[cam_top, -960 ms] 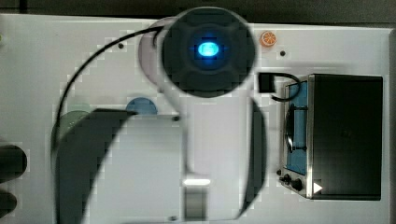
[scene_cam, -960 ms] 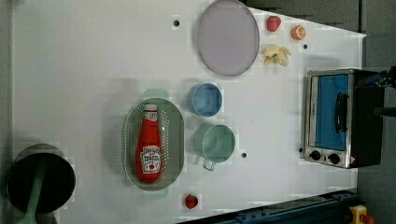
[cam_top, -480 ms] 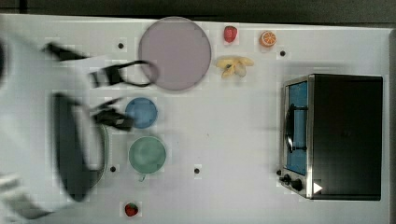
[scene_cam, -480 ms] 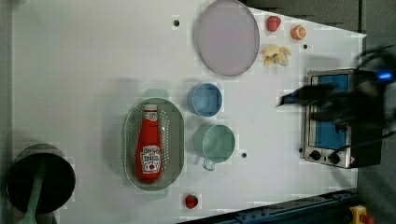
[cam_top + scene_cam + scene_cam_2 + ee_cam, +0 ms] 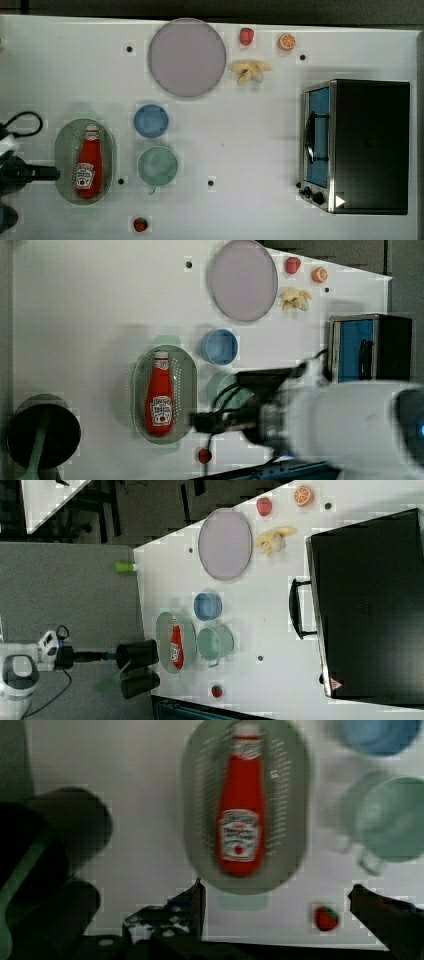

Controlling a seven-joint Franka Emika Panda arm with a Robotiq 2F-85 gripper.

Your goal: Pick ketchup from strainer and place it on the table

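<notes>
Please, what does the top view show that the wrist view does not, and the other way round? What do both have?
Top view, not wrist view: the lilac plate, the banana, the orange slice, the toaster oven. Wrist view, not top view: how wide the open gripper holds its tips. Both: the ketchup lying in the strainer, the green cup, the strawberry near them.

Bright even light, blocky compression, blurred arm (image 5: 320, 415)

White rounded arm (image 5: 350, 420), black wrist, black cables
</notes>
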